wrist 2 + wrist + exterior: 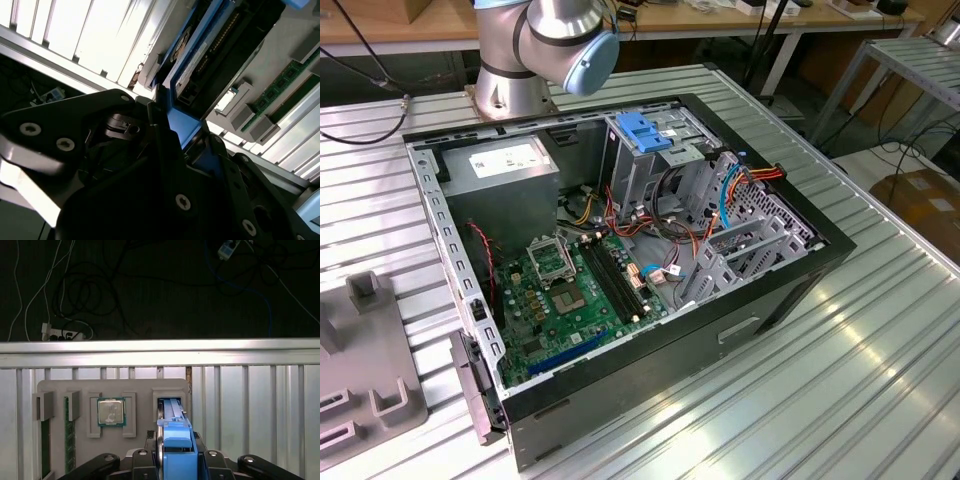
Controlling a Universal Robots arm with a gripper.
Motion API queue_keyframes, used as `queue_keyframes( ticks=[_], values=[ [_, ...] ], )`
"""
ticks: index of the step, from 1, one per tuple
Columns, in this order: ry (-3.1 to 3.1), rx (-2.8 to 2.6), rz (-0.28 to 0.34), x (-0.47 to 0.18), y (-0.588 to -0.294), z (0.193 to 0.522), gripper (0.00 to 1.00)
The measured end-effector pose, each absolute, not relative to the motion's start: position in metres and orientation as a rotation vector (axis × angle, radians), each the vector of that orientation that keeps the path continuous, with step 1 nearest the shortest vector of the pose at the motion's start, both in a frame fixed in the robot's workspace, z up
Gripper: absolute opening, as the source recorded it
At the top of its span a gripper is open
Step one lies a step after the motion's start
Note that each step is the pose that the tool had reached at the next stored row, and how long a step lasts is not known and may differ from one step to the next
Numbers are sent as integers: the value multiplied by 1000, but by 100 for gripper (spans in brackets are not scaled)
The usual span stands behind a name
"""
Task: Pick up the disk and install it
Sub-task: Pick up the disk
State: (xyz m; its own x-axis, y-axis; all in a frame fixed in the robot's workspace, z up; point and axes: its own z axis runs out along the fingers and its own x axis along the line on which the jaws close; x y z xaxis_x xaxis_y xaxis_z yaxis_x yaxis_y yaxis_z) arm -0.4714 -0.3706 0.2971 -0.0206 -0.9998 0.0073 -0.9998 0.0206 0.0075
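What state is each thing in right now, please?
Disk: on edge in the tray's slot, not installed.
Claw: shut on the disk's blue end.
Case: open, lying on its side.
CPU: lying in the tray.
RAM: slotted in the tray.

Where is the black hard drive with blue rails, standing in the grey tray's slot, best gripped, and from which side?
The blue-railed disk stands on edge in a slot of the grey tray, leaving its blue upper end exposed: probably pinch both flat faces there, coming from above.
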Motion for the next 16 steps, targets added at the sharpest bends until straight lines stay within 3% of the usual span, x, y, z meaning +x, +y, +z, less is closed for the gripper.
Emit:
queue_keyframes(
  ticks=[7, 16],
  values=[
    [-2237, 2191, 0, -471, -371, 310, 37],
    [-2238, 2192, 2, -471, -371, 366, 37]
  ],
)
